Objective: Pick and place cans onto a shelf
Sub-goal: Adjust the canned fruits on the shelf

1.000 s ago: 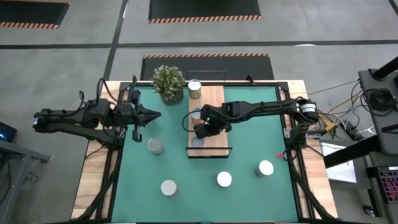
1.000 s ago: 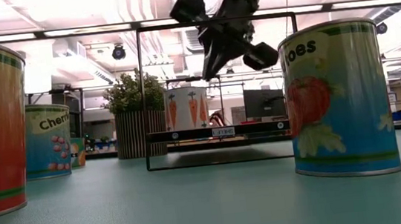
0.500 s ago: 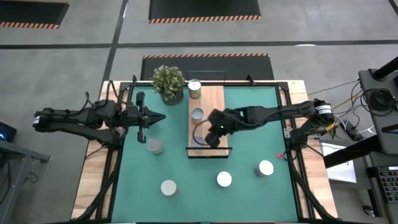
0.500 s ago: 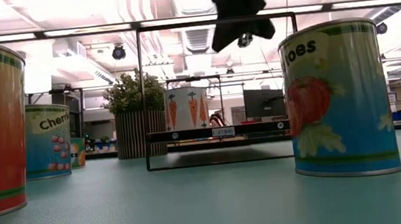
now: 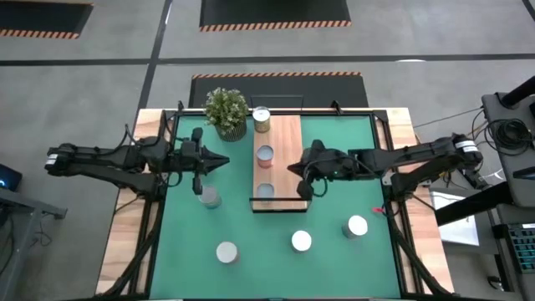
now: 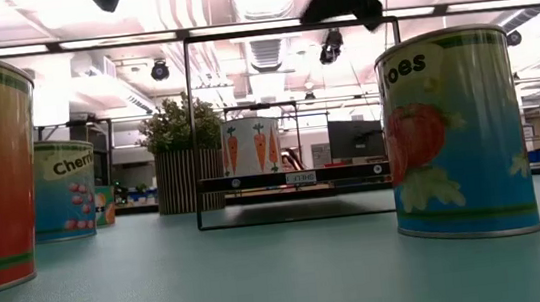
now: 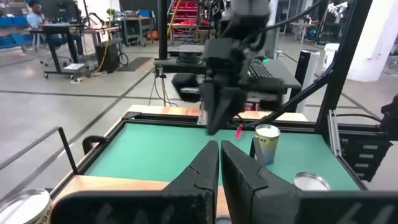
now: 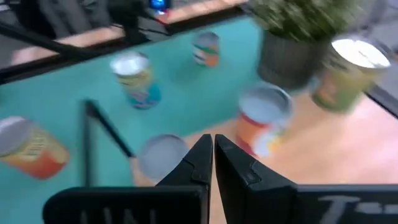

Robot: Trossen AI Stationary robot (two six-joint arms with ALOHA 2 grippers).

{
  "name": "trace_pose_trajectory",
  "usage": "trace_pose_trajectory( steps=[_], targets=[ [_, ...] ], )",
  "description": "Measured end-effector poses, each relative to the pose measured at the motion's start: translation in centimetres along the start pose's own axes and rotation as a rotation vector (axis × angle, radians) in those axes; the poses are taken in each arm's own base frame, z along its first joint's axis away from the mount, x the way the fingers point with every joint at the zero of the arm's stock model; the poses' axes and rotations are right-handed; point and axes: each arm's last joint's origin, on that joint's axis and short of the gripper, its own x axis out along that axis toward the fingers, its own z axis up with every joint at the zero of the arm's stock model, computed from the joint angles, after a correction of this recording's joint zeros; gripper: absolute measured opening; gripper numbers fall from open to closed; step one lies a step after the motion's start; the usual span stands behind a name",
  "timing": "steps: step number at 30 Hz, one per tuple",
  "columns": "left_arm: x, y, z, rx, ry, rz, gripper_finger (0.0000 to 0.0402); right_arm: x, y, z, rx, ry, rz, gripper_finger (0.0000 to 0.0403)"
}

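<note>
The right claw (image 5: 303, 189) hangs over the 3 o'clock edge of the long light-brown wooden shelf (image 5: 284, 142), near its 6 o'clock end. Its two dark fingers (image 8: 200, 163) are pressed close together and hold nothing. In the right wrist view, three small metal cans with silvery round tops stand on the shelf. From above they make a row. The gold-sided can (image 5: 262, 118) is at the 12 o'clock end, just beside the potted green plant (image 5: 226, 111). The can with the red label (image 5: 265, 155) is in the middle. The third can (image 5: 265, 191) is at the 6 o'clock end, near the thin black wire frame (image 5: 281, 207) and close to the right claw.

The left claw (image 5: 219, 160) hangs over the green mat (image 5: 343, 142) on the desk (image 5: 121, 242), at the 9 o'clock side of the shelf. Its fingers (image 7: 205, 171) are also narrow, almost touching, with nothing between them. A grey-topped can (image 5: 209, 196) stands on the mat just toward 6 o'clock from this claw.

Three more cans stand on the mat toward 6 o'clock, well apart from the shelf: one (image 5: 226, 252) at about 7 o'clock, one (image 5: 301, 242) at 6 o'clock and one (image 5: 357, 226) at about 5 o'clock. In the low view, a blue can with a tomato picture (image 6: 457, 131) stands big and near, and a blue cherry can (image 6: 65, 189) stands farther back.
</note>
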Motion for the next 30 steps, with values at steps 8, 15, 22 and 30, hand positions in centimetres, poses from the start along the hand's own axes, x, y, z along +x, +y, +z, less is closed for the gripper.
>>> trace_pose_trajectory(
  steps=[8,15,22,30],
  targets=[
    [-0.2,0.0,0.2,-0.007,-0.012,0.0,0.0,2.2,-5.5,-1.2,0.23,0.102,-0.092,0.0009],
    [-0.2,0.0,0.2,0.003,-0.015,0.0,0.0,6.4,-9.8,-1.7,0.353,0.223,-0.112,0.0009],
    [-0.1,0.0,0.2,0.037,-0.021,0.0,0.0,10.2,-11.5,-0.5,0.377,0.269,-0.068,0.0009],
    [-0.1,0.0,0.3,0.051,-0.028,0.0,0.0,12.3,-11.4,0.6,0.368,0.294,-0.045,0.0009]
  ],
)
